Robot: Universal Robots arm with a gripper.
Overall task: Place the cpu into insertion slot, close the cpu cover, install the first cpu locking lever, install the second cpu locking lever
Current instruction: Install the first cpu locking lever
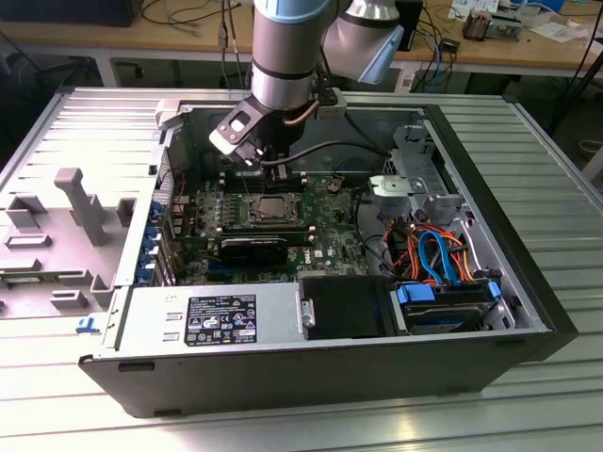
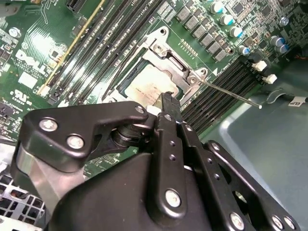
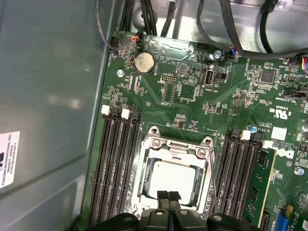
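Note:
The cpu [image 3: 171, 175] lies flat in the insertion slot [image 3: 142, 190], its silver-grey top showing through the window of the cpu cover [image 3: 178, 147], which lies down over it. My gripper [image 3: 168, 196] hangs just above the cpu's near edge with its black fingertips [image 2: 168, 98] pressed together, shut, with nothing seen between them. A thin wire locking lever [image 2: 226, 91] sticks out loose from the socket corner, away from the board. Another thin lever [image 3: 213, 178] runs along the socket's side. In the exterior view the gripper [image 1: 273, 174] is inside the open case over the cpu [image 1: 273, 207].
Long black memory slots [image 3: 115, 163] flank the socket on both sides. A power supply [image 1: 212, 315] and a drive bay with blue and orange cables [image 1: 438, 259] fill the case's near side. Black cables [image 3: 144, 19] and the case wall [image 3: 48, 96] lie close by. A grey fixture [image 1: 80, 202] sits at the exterior view's left.

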